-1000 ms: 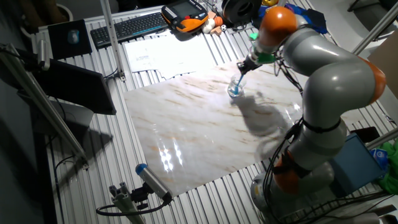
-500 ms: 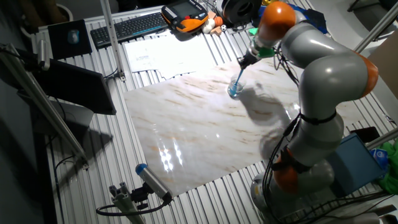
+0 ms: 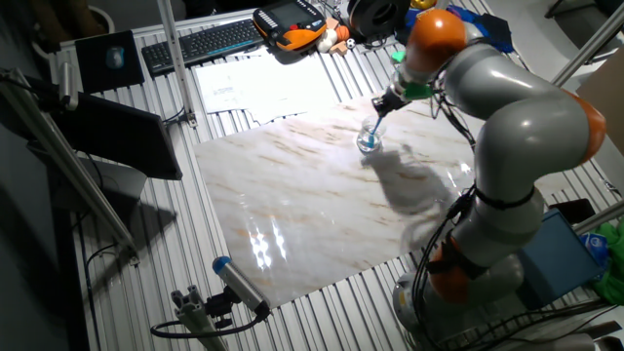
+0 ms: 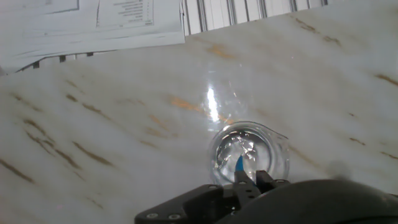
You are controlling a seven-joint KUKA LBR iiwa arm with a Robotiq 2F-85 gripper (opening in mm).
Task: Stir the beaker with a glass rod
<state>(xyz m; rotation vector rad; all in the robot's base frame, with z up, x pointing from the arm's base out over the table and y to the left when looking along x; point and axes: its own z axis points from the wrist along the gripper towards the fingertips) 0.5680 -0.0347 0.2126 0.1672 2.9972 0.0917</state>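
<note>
The beaker (image 3: pixel 368 144) is a small clear glass vessel that stands upright on the marble-patterned board (image 3: pixel 312 214), toward its far right. In the hand view the beaker (image 4: pixel 247 144) is seen from above, with clear liquid in it. My gripper (image 3: pixel 382 105) is just above and to the right of it. It is shut on the glass rod (image 3: pixel 374 127), a thin light blue stick that slants down into the beaker. In the hand view my gripper (image 4: pixel 254 182) pinches the rod (image 4: pixel 239 164), whose blue tip is inside the beaker's rim.
White papers (image 3: pixel 255 86) lie behind the board, also in the hand view (image 4: pixel 93 25). A keyboard (image 3: pixel 210 41) and an orange pendant (image 3: pixel 290 23) are farther back. A thick grey cylinder with a blue tip (image 3: pixel 239 283) lies at the board's front left. A dark box (image 3: pixel 127 136) stands left.
The arm swung its elbow and wrist slightly to the right, ending close to its pose of a second ago. The rod stayed in the beaker, shifting a little. The beaker stayed put.
</note>
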